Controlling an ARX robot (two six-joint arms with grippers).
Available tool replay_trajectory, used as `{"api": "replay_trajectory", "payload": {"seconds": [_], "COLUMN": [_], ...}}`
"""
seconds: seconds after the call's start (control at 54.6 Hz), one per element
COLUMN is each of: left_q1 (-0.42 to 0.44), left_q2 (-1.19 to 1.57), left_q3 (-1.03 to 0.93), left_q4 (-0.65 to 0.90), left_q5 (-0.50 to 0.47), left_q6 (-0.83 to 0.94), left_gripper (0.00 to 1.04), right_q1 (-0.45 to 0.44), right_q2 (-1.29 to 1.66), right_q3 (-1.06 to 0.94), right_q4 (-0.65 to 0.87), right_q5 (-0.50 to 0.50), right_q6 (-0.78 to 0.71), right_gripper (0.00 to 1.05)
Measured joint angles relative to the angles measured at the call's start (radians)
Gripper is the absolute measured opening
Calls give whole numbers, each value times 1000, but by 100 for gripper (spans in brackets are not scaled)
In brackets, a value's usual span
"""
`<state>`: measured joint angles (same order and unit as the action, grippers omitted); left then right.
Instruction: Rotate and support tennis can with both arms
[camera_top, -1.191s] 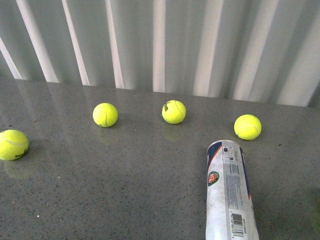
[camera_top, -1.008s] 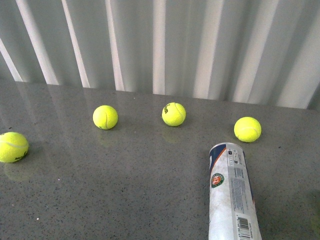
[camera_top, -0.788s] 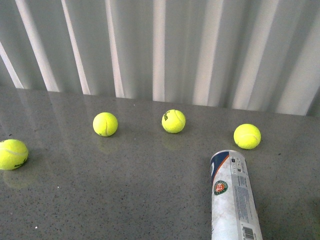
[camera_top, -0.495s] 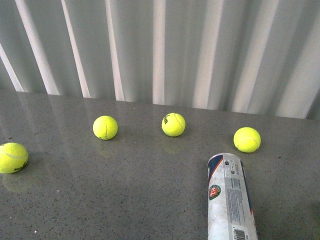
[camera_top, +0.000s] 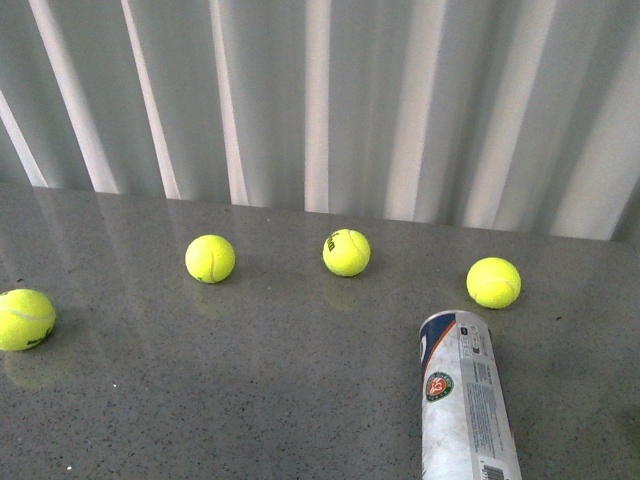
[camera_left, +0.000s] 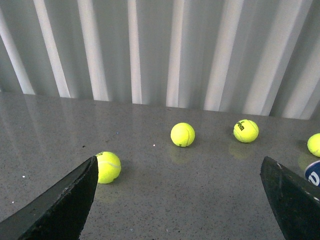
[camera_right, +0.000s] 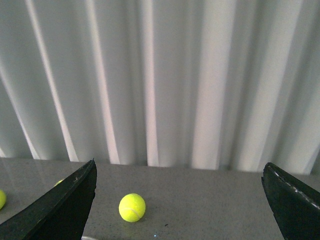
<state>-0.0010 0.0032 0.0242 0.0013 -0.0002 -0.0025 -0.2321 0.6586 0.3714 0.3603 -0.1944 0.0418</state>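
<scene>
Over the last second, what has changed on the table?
The front view shifted and the can rolled slightly right: the grey speckled table, four yellow tennis balls and the white printed tennis can all sit slightly lower in frame, ball spacing unchanged. Nothing was grasped or released; the black left fingers and right fingers are open, empty.

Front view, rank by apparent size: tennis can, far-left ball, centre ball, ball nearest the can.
1. Tennis can, largest, though cut off by the frame edge.
2. Far-left ball, probably only because it is nearer the camera.
3. Ball nearest the can.
4. Centre ball, slightly smaller.
</scene>
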Motion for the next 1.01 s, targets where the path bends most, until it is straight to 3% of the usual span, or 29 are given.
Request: {"api": "replay_trajectory", "payload": {"seconds": [0.092, 0.147, 0.275, 0.366, 0.678, 1.008], "left_q1": [0, 0, 0, 0, 0, 0], "left_q2": [0, 0, 0, 0, 0, 0], "left_q3": [0, 0, 0, 0, 0, 0], "left_q4": [0, 0, 0, 0, 0, 0], "left_q5": [0, 0, 0, 0, 0, 0], "left_q6": [0, 0, 0, 0, 0, 0], "left_gripper": [98, 98, 98, 98, 98, 98], "right_q1": [19, 52, 190, 267, 417, 447], "right_q2": [243, 455, 827, 959, 1194, 1231], "right_q3": [142, 283, 537, 615, 681, 658], "right_q4": [-24, -118, -330, -405, -531, -527], "right_q5": [89, 136, 129, 130, 107, 114], "right_q6": [74, 158, 278, 298, 321, 298], "right_gripper": [98, 98, 98, 98, 98, 98]}}
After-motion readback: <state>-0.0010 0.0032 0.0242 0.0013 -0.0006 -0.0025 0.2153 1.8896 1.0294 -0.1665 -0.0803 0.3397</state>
